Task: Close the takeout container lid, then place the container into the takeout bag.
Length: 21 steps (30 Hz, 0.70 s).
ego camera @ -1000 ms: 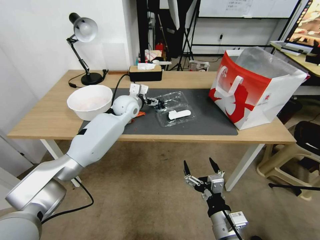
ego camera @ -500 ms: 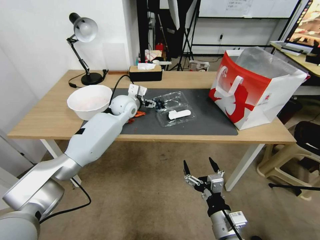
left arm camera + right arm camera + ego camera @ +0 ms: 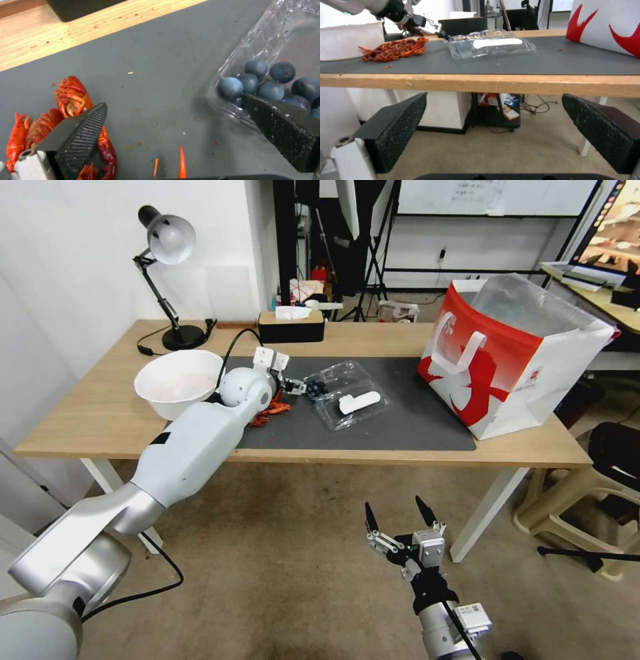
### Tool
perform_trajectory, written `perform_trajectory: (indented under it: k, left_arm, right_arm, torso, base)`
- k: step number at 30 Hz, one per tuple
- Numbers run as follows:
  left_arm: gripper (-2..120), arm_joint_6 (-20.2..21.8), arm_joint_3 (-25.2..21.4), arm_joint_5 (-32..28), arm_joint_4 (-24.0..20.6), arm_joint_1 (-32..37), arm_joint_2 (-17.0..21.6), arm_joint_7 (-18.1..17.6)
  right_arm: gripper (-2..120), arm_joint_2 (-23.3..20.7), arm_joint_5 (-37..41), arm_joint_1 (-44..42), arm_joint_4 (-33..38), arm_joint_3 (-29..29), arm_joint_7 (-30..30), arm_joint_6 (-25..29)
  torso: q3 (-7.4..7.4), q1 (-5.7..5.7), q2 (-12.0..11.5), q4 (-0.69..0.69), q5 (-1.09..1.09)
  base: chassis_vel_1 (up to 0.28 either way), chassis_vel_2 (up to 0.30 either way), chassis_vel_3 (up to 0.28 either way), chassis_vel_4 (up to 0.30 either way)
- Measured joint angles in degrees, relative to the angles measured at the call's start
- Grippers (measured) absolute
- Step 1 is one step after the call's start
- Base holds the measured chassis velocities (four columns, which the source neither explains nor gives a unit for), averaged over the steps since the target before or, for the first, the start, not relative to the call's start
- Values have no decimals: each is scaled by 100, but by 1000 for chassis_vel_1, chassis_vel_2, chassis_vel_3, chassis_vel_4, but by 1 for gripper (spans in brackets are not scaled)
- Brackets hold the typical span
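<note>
The left gripper (image 3: 298, 387) — jaws wide, one finger inside the berry half — has dragged the takeout container (image 3: 340, 395) toward the mat's left edge and turned it, lid (image 3: 357, 405) still open — closing not begun; right gripper (image 3: 395, 521) idles wide below the tabletop.

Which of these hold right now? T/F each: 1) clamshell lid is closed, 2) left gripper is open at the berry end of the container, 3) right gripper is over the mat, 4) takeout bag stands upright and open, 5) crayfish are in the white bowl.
1) False. The takeout container lies open; the lid with its white sticker sits flat beside the berry half.
2) True. The left gripper is open, one finger at the berries.
3) False. The right gripper hangs open below the table edge, over the floor.
4) True. The takeout bag stands upright, mouth open.
5) False. The crayfish lie on the mat, beside the bowl.
</note>
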Motion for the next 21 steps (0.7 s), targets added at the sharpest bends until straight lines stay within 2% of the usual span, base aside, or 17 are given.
perform_trajectory:
  k: [13,21]
  left_arm:
    - [100,71,2,-7,190,-82,-27,108]
    - [100,117,92,36,345,-265,-1,355]
  right_arm:
    - [100,-13,0,2,-15,-10,0,13]
    - [100,-13,0,29,-38,-19,-1,14]
  torso:
    - [0,0,0,1,0]
    - [0,0,0,0,0]
  base:
    - [0,0,0,0]
    - [0,0,0,0]
